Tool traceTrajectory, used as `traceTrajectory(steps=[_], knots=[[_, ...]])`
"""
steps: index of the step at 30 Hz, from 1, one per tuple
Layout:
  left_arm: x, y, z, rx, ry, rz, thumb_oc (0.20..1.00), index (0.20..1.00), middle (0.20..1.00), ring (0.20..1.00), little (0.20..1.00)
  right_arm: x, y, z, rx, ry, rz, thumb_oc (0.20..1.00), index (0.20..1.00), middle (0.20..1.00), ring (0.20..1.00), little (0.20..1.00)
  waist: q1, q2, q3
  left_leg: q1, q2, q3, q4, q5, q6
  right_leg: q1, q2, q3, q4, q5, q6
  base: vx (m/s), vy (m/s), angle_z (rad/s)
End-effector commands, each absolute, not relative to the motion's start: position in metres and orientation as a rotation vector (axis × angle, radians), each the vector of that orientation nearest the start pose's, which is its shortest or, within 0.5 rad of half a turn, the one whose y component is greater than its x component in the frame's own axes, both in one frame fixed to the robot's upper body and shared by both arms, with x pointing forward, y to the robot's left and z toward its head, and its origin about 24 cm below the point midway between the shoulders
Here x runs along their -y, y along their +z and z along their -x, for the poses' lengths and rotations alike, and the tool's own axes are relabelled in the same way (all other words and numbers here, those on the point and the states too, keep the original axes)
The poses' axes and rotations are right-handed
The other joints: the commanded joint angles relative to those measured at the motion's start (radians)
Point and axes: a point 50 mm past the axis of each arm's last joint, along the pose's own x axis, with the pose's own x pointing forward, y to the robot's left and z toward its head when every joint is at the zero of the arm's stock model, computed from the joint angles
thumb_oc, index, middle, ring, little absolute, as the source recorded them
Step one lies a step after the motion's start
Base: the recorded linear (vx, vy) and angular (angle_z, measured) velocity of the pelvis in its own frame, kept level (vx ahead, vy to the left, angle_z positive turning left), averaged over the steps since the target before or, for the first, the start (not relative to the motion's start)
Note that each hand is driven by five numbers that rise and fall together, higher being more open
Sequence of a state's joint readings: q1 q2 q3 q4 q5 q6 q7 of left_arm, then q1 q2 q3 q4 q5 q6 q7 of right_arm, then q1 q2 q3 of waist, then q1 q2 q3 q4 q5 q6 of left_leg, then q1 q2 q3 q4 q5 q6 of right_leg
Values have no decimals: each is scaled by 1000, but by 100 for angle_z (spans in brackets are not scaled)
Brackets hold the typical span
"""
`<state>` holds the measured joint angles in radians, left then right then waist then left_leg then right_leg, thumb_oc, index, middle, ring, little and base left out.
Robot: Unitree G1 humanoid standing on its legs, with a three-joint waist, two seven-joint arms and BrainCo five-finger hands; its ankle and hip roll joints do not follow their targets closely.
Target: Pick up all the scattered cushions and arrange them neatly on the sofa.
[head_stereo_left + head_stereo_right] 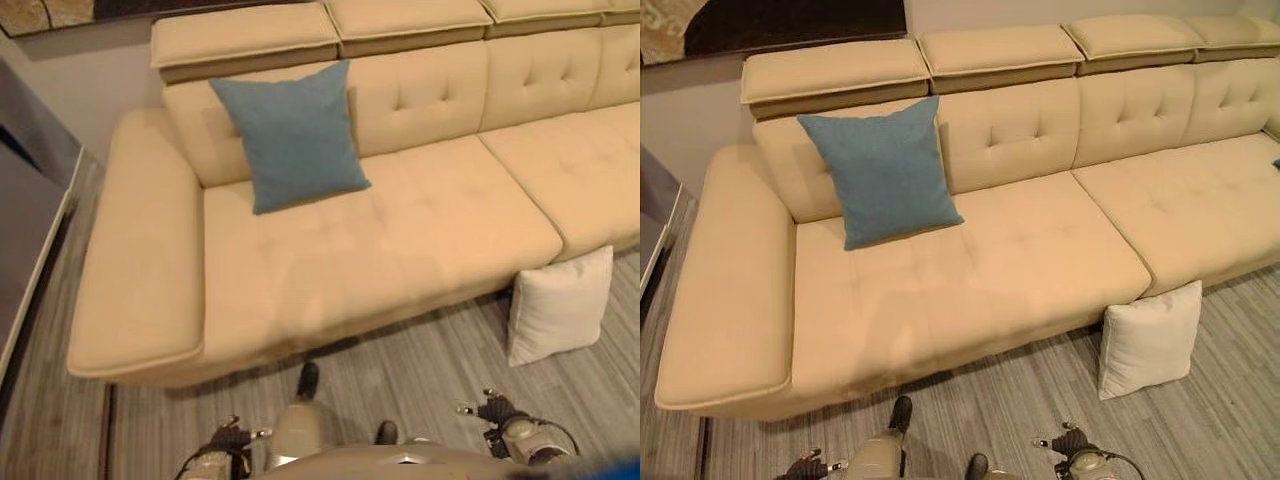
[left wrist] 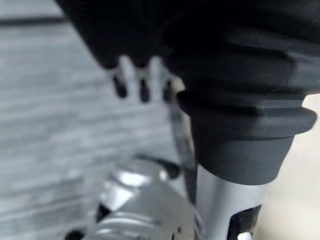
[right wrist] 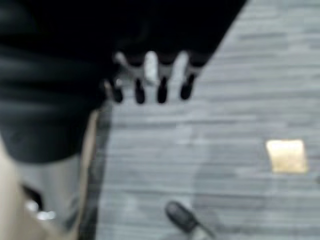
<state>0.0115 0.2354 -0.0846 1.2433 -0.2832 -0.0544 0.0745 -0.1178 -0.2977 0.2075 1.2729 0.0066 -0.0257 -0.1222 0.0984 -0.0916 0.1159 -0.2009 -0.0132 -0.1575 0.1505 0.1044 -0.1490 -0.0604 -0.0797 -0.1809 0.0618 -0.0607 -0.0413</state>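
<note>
Tan, tufted upholstery covers the long sofa [image 1: 400, 230], whose seat runs from a broad flat armrest [image 1: 135, 260] at the robot's left across to the far right, with a row of padded headrest blocks [image 1: 835, 68] along the top of the back. A blue cushion [image 1: 293, 134] stands tilted on the leftmost seat, leaning against the backrest close to the armrest corner. A white cushion [image 1: 1149, 339] is on the floor, upright and propped against the front of the sofa base, just below the seam where two seat sections meet; it lies ahead of the robot and off to its right. At the far right edge of the right eye view a small dark-blue sliver [image 1: 1276, 163] rests on the sofa seat; too little shows to say what it is.

The floor [image 1: 420, 380] is grey wood-look planking, bare between the robot and the white cushion. A framed picture [image 1: 770, 25] hangs on the wall above the sofa's left end, and a grey cabinet or panel [image 1: 30, 200] stands to the left of the armrest.

The left hand [image 2: 142, 82] hangs over the floor with its fingers straight and apart, holding nothing. The right hand [image 3: 150, 80] likewise hangs over the planks, fingers straight and spread, empty. A small tan patch [image 3: 286, 155] shows on the floor beyond it
</note>
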Motion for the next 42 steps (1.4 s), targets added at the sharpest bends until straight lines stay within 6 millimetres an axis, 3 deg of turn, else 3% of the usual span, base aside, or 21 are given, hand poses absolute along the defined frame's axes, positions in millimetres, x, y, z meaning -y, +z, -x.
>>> traceTrajectory(steps=[1,3,4,6,9,12,13,15,19,20,22,26,31,34,36,38,39,40,42], knots=[[-230,-157,-112,-1112,270,-53,1000,1000,1000,1000,1000,271,-135,-144,-1070,-164,480,1000,1000,1000,1000,1000,-12,19,36,107,-51,-43,-8,-104,76,-3,1,41,-78,106,146,-168,27,-50],[-227,-157,-113,-1110,265,-45,1000,1000,1000,1000,1000,273,-138,-135,-1105,-172,482,1000,1000,1000,1000,1000,-19,26,32,160,-63,-124,13,-132,82,-36,5,83,-70,129,152,-192,64,-56],[-225,-157,-115,-1107,249,-59,1000,1000,1000,1000,1000,275,-140,-129,-1128,-180,478,1000,1000,1000,1000,1000,-39,38,43,181,-67,-135,-35,-148,100,-78,3,105,-52,152,168,-201,85,-70],[-224,-157,-117,-1104,236,-69,1000,1000,1000,1000,1000,276,-140,-128,-1135,-187,471,1000,1000,1000,1000,1000,-50,41,47,197,-66,-115,-76,-162,108,-89,0,113,-48,160,175,-159,93,-84],[-225,-155,-120,-1095,210,-106,1000,1000,1000,1000,1000,276,-142,-122,-1152,-184,472,1000,1000,1000,1000,1000,-60,32,59,205,-100,-122,-106,-165,133,-130,-10,127,-45,204,195,-193,111,-56],[-232,-154,-119,-1099,196,-154,1000,1000,1000,1000,1000,270,-143,-124,-1142,-162,471,1000,1000,1000,1000,1000,-58,29,76,203,-96,-74,-135,-150,140,-169,-16,96,-34,217,213,-237,75,-78],[-235,-154,-117,-1108,196,-175,1000,1000,1000,1000,1000,266,-144,-125,-1140,-152,470,1000,1000,1000,1000,1000,-51,32,82,195,-87,-54,-134,-143,144,-177,-20,55,-14,200,211,-276,42,-84],[-243,-154,-110,-1131,220,-189,1000,1000,1000,1000,1000,263,-144,-128,-1130,-131,489,1000,1000,1000,1000,1000,-10,57,79,176,-53,13,-147,-120,146,-134,-70,-127,47,125,185,-275,49,-118],[-248,-154,-105,-1141,248,-171,1000,1000,1000,1000,1000,262,-144,-127,-1129,-141,465,1000,1000,1000,1000,1000,5,67,70,187,-38,48,-169,-107,156,-95,-67,-141,119,82,172,-119,-18,-100],[-249,-157,-96,-1174,258,-167,1000,1000,1000,1000,1000,260,-147,-122,-1151,-140,459,1000,1000,1000,1000,1000,51,55,33,175,-30,106,-178,-103,149,9,-83,-218,46,67,186,-139,-93,-17],[-249,-157,-94,-1177,263,-163,1000,1000,1000,1000,1000,259,-147,-124,-1144,-141,457,1000,1000,1000,1000,1000,58,46,28,175,-27,126,-187,-98,142,19,-76,-230,7,76,188,-48,-117,-62],[-247,-157,-96,-1173,249,-175,1000,1000,1000,1000,1000,258,-146,-127,-1131,-147,440,1000,1000,1000,1000,1000,34,42,12,191,-12,149,-201,-96,130,23,-37,-167,-66,88,183,36,-144,-67],[-238,-157,-106,-1145,209,-183,1000,1000,1000,1000,1000,263,-147,-120,-1142,-221,382,1000,1000,1000,1000,1000,-6,55,20,204,8,147,-189,-100,112,45,-7,-139,-90,76,164,49,-152,-8],[-236,-156,-111,-1136,189,-199,1000,1000,1000,1000,1000,265,-146,-117,-1138,-266,340,1000,1000,1000,1000,1000,-23,53,27,190,17,156,-121,-123,98,51,1,-129,-88,66,153,31,-115,2],[-231,-156,-117,-1127,172,-210,1000,1000,1000,1000,1000,271,-145,-114,-1128,-357,261,1000,1000,1000,1000,1000,-36,37,51,141,30,173,34,-123,71,74,10,-108,-102,64,137,47,-150,-12],[-229,-156,-118,-1124,172,-205,1000,1000,1000,1000,1000,273,-145,-113,-1125,-385,246,1000,1000,1000,1000,1000,-30,32,58,125,28,157,71,-112,72,84,14,-99,-109,66,131,77,-75,-29],[-226,-155,-121,-1116,170,-195,1000,1000,1000,1000,1000,273,-146,-110,-1129,-405,219,1000,1000,1000,1000,1000,-17,21,67,76,-15,95,99,-114,81,91,16,-77,-113,65,127,134,-60,-36],[-225,-155,-122,-1111,174,-189,1000,1000,1000,1000,1000,274,-146,-110,-1132,-410,225,1000,1000,1000,1000,1000,-11,15,67,51,-37,75,75,-133,90,95,17,-66,-116,62,129,280,-58,-29],[-224,-155,-123,-1107,176,-186,1000,1000,1000,1000,1000,274,-146,-110,-1129,-409,232,1000,1000,1000,1000,1000,-5,15,68,32,-49,68,16,-110,96,109,28,-46,-126,59,136,216,-1,-25]])
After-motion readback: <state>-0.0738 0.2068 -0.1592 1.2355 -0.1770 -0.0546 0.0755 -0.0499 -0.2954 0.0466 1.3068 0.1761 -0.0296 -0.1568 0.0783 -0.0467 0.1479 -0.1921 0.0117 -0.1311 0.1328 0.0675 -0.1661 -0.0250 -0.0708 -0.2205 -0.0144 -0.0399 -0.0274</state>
